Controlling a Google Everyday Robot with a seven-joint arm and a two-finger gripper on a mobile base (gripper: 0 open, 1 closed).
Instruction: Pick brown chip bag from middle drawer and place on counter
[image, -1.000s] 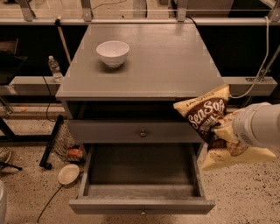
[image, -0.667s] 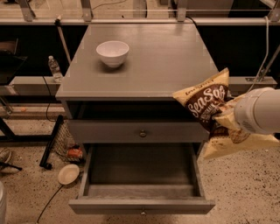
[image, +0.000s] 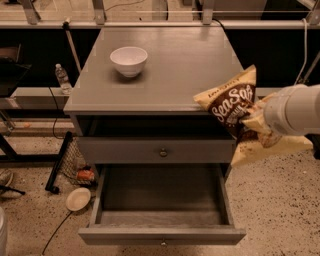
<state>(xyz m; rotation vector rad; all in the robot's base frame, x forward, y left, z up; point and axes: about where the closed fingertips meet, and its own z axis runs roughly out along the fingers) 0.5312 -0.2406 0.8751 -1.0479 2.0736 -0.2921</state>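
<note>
At three o'clock the gripper (image: 256, 121) is buried in the crinkly dark-brown chip bag (image: 230, 102); its white cylindrical arm (image: 295, 110) runs off the right edge.

Risen since before: crinkly dark-brown chip bag (image: 227, 104), held in tool (image: 254, 122) right of the cabinet (image: 150, 150); its top corner now overlaps front-right edge of grey flat surface (image: 175, 65).

The brown chip bag (image: 231, 102), dark brown with white lettering and cream-yellow edges, is clamped by the gripper (image: 254, 122) at the grey counter's (image: 180, 70) right edge. A white bowl (image: 128, 60) is seen far left of the fingers.
</note>
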